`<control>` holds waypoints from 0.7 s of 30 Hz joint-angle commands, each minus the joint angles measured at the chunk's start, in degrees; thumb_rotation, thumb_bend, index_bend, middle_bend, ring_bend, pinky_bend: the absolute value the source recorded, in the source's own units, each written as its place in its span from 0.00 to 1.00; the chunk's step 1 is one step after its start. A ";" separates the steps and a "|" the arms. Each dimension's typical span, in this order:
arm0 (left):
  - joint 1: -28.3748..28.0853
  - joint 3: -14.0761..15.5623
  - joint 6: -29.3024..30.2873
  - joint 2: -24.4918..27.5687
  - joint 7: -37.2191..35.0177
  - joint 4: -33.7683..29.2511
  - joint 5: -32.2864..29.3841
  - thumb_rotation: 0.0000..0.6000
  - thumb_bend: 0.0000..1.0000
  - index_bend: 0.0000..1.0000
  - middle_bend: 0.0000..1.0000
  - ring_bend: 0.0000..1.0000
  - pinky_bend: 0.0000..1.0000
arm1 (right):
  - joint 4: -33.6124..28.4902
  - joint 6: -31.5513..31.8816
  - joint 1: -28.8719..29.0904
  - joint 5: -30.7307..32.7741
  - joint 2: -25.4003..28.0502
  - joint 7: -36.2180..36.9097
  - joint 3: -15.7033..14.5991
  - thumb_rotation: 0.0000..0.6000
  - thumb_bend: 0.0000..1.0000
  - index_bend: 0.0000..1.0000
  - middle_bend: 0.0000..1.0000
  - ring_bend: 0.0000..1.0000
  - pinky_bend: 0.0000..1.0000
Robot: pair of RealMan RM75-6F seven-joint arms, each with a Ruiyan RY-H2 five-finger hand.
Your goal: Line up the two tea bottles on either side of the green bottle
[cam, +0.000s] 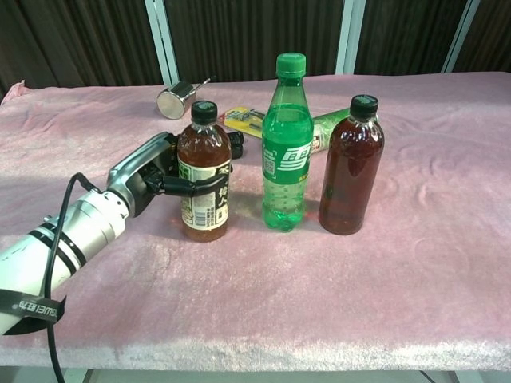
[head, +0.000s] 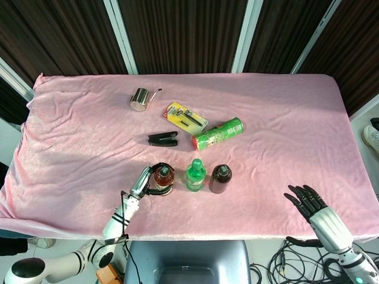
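Left hand (cam: 152, 179) w/ fingers wrapped round upright amber tea bottle with white label (cam: 205, 173); right hand (head: 306, 200) fingers spread, holding nothing, at near table edge.

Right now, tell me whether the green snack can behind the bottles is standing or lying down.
Lying down. The green snack can rests on its side on the pink cloth, its long body stretched across it behind the green bottle.
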 commanded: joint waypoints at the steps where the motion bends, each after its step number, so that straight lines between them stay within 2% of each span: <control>1: -0.08 0.05 -0.17 -0.12 -0.20 0.17 -0.09 1.00 0.52 0.56 0.50 0.34 0.32 | -0.01 -0.10 0.03 -0.10 0.10 0.05 -0.05 1.00 0.22 0.00 0.00 0.00 0.12; 7: -0.20 0.55 -0.39 0.00 -1.35 0.46 0.22 1.00 0.49 0.43 0.38 0.26 0.24 | -0.05 -0.13 -0.05 -0.14 0.21 -0.01 -0.04 1.00 0.22 0.00 0.00 0.00 0.12; 10: -0.24 0.91 -0.68 0.36 -2.66 0.18 0.43 1.00 0.45 0.32 0.29 0.20 0.21 | -0.15 -0.23 -0.06 -0.24 0.21 -0.11 -0.08 1.00 0.22 0.00 0.00 0.00 0.12; 14: -0.22 1.16 -0.44 0.59 -3.53 0.26 0.73 1.00 0.42 0.26 0.21 0.15 0.17 | -0.22 -0.32 -0.09 -0.33 0.27 -0.24 -0.12 1.00 0.22 0.00 0.00 0.00 0.12; 21: 0.12 1.26 0.17 1.04 -4.46 0.25 0.73 1.00 0.40 0.17 0.15 0.07 0.10 | -0.38 -0.75 -0.04 -0.45 0.25 -0.68 -0.19 1.00 0.22 0.00 0.00 0.00 0.12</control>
